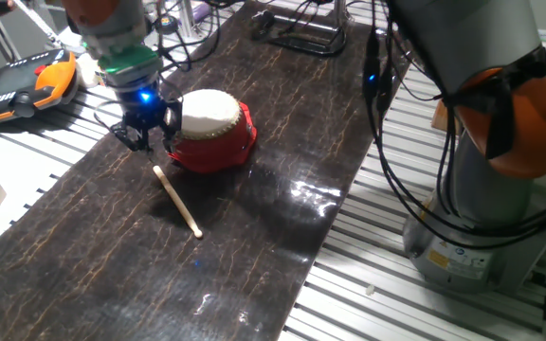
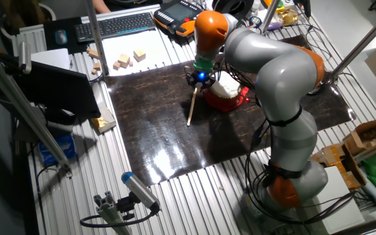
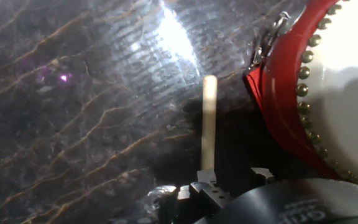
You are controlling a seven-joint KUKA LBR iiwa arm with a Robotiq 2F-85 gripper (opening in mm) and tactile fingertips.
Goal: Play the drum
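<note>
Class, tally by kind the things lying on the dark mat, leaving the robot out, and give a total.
Drum: 1
Wooden stick: 1
Black metal frame: 1
Total: 3

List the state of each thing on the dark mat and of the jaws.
drum: upright on the mat, skin up, untouched.
stick: lying flat on the mat beside the drum, not held.
black metal frame: at the mat's far end.
gripper: low over the stick's near end, next to the drum; the jaws are part open.
</note>
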